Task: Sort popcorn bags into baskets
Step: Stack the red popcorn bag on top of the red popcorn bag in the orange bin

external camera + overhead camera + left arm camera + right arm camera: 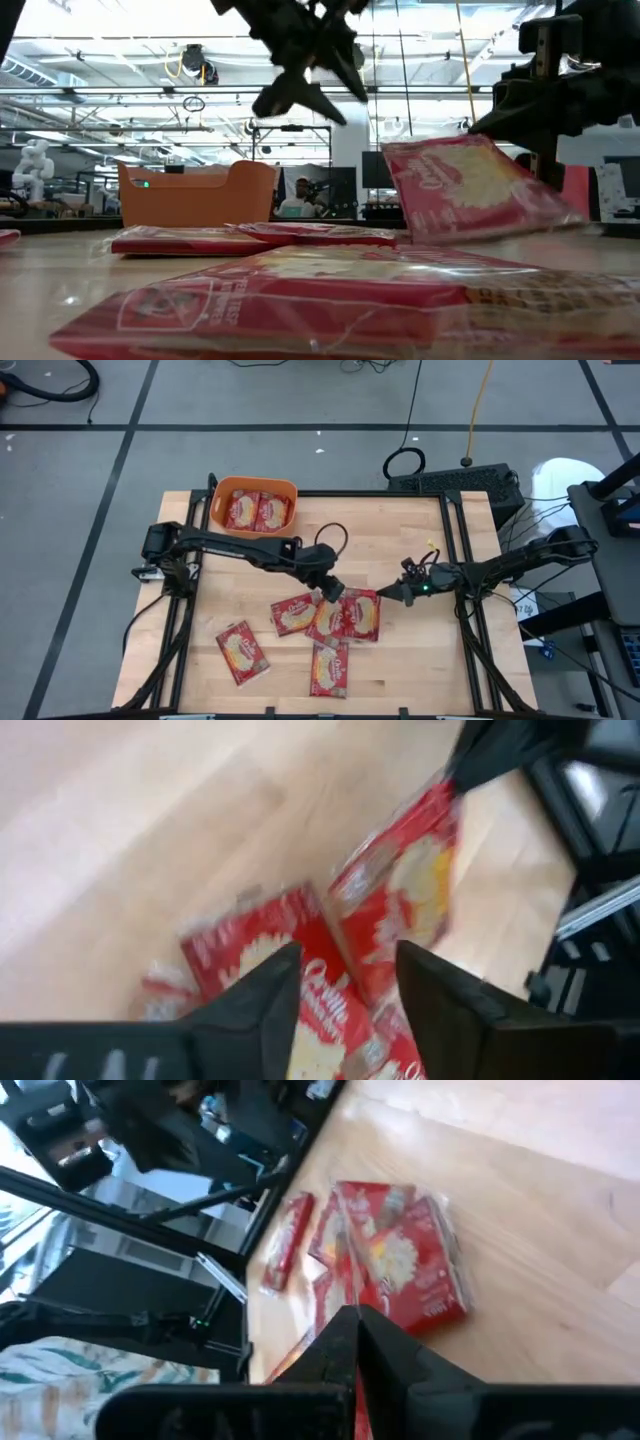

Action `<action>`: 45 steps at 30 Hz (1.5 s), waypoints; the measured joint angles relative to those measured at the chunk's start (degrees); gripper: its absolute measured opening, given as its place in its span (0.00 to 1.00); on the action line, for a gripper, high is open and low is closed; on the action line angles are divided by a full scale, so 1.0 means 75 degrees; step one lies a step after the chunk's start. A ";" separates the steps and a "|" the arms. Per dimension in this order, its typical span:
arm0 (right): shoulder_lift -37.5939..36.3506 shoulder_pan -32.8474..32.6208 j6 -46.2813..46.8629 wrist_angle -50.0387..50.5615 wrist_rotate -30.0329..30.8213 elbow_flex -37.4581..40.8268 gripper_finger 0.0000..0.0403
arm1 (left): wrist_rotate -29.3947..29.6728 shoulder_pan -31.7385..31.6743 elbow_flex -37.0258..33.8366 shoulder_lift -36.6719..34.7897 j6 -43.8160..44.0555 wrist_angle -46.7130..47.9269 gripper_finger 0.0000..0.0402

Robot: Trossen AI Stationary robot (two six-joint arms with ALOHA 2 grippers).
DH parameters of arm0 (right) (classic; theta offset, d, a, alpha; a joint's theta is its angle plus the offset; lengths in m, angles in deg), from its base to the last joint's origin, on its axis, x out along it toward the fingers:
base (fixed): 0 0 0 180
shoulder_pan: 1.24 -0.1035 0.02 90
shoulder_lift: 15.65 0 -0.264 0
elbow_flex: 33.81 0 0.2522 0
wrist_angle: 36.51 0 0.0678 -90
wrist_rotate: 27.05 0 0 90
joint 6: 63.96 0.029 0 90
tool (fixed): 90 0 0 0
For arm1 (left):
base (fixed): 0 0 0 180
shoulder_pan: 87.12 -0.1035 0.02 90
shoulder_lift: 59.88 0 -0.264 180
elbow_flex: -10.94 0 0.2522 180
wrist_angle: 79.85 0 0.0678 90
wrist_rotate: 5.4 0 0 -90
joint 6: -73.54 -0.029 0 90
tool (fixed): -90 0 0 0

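Note:
Several red popcorn bags lie flat mid-table: [240,651], [293,614], [330,668], some overlapping. Two more lie in the orange basket [218,500] at the far left. My right gripper [385,595] reaches in from the right and is shut on one bag [360,615], which shows tilted in the low view [465,190]. My left gripper [328,590] hangs open above the pile, fingers spread [345,960] with nothing between them; it also shows high in the low view [305,90]. My right gripper pinches the bag's right-hand edge [365,1295] between its two shut fingers, coming nearly level from the table's right side. The held edge [445,800] is raised, so the bag slopes down toward the pile; whether its low end rests there, I cannot tell.
Bare wood lies right of the pile and toward the far edge. A black frame rail [468,560] borders the table on the right, with cables and equipment beyond it. The basket stands at the far edge, behind my left arm.

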 joint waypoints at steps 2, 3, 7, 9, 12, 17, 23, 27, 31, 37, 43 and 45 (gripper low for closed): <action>-0.0114 0.0000 -0.0083 -0.0013 0.0002 -0.0014 0.00 | 0.0101 -0.0008 0.0009 -0.0088 -0.0062 0.0001 0.49; -0.0177 0.0000 -0.0110 -0.0001 0.0006 -0.0012 0.00 | 0.0094 -0.0014 0.0002 -0.0084 -0.0076 0.0045 0.54; -0.0321 0.0000 -0.0154 -0.0012 0.0020 -0.0015 0.00 | 0.0125 0.0059 -0.0579 -0.0057 -0.0812 -0.1138 0.71; -0.0351 0.0000 -0.0155 -0.0013 0.0023 -0.0015 0.00 | 0.0293 0.0105 -0.1154 -0.0071 -0.0869 -0.2155 0.78; -0.0347 0.0000 -0.0181 -0.0001 0.0023 -0.0017 0.00 | 0.0646 0.0231 -0.2179 -0.0040 -0.0798 -0.3733 0.82; -0.0347 0.0000 -0.0428 -0.0013 0.0022 -0.0017 0.00 | 0.2117 0.0638 -0.3718 -0.0044 -0.1564 -0.7033 0.77; -0.0347 0.0000 -0.0752 -0.0017 0.0008 -0.0017 0.00 | 0.2250 0.0669 -0.4317 0.0247 -0.1811 -0.8294 0.70; -0.0347 0.0000 -0.0804 -0.0045 0.0003 -0.0017 0.00 | 0.1676 0.0731 -0.4271 0.0478 -0.1783 -0.8816 0.70; -0.0349 0.0000 -0.1013 -0.0140 -0.0001 -0.0017 0.00 | 0.1635 0.0775 -0.4059 0.0900 -0.1607 -0.9124 0.70; -0.0347 0.0000 -0.1128 -0.0235 -0.0003 -0.0020 0.00 | 0.1628 0.0704 -0.3614 0.1416 -0.1347 -0.9116 0.70; -0.0347 0.0000 -0.1185 -0.0238 0.0016 -0.0020 0.00 | 0.1470 0.0681 -0.3561 0.1400 -0.1815 -0.9372 0.56; -0.0347 0.0000 -0.1184 -0.0233 0.0088 -0.0020 0.00 | 0.1183 0.0681 -0.3561 0.1401 -0.1973 -0.9673 0.48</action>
